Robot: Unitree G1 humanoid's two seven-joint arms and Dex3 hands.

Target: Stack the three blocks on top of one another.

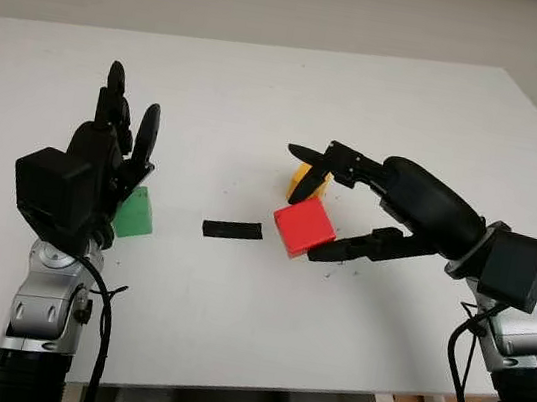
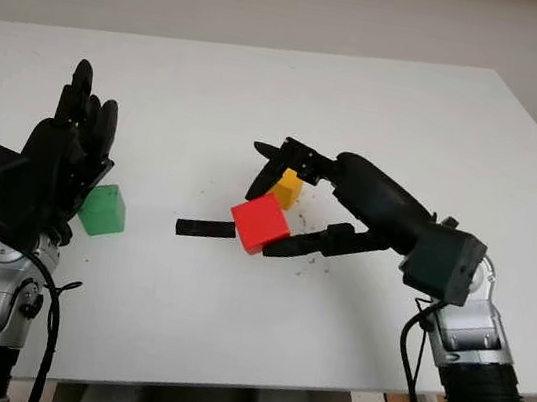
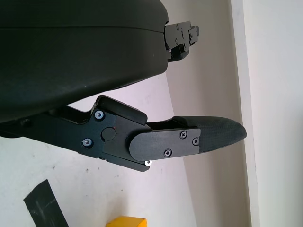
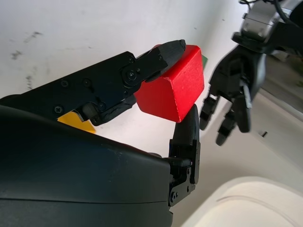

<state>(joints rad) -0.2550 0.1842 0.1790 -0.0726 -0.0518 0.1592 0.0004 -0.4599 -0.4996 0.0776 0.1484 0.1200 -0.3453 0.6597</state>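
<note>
The black three-finger right hand [image 2: 277, 212] is closed around the red cube-shaped block [image 2: 261, 223] — one finger [image 4: 156, 59] presses on one face of it and another pushes from the opposite side, as the right wrist view shows. The red block is tilted in this grasp and seems lifted well over the white table top [image 1: 265, 89], near the middle of the table. Just behind it, under the upper fingers of the same hand, the small yellow block [image 2: 288, 188] stands on the table; the red block does not touch it. A short strip of black tape [image 1: 232, 229] lies flat on the table beside the red block, on its left side.

The black left hand [image 1: 103, 161] is released and holds nothing — it is raised above the left part of the table with the fingers pointing up. The green block [image 2: 103, 210] sits on the table just beside this hand, partly hidden by it, and well apart from the other two blocks.
</note>
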